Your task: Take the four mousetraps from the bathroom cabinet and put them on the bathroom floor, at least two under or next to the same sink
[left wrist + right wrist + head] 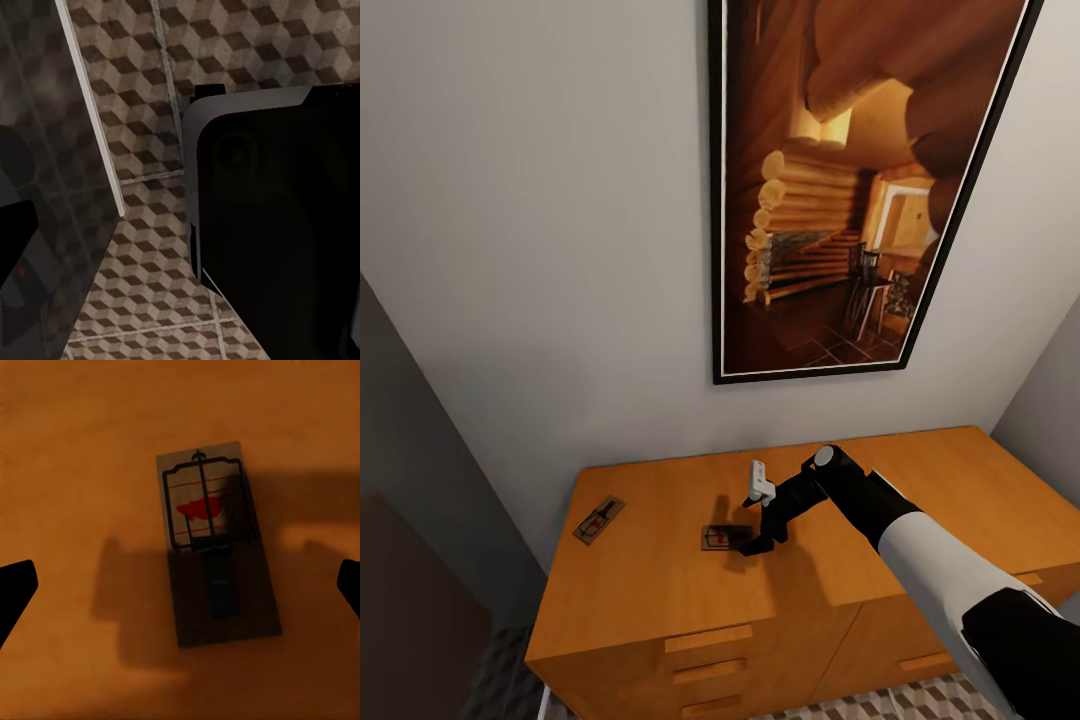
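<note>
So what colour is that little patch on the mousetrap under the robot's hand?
Red, on the mousetrap and its tan board, crossed by dark wire. The right wrist view shows it best.

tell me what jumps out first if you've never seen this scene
A big framed log-cabin picture hangs on the wall above the orange-brown cabinet. The right claw hovers open over one mousetrap mid-top; a second mousetrap lies near the cabinet's left edge.

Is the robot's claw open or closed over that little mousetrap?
Open. In the right wrist view the right gripper shows its two dark fingertips far apart, with the mousetrap lying flat on the cabinet between them, not touched.
</note>
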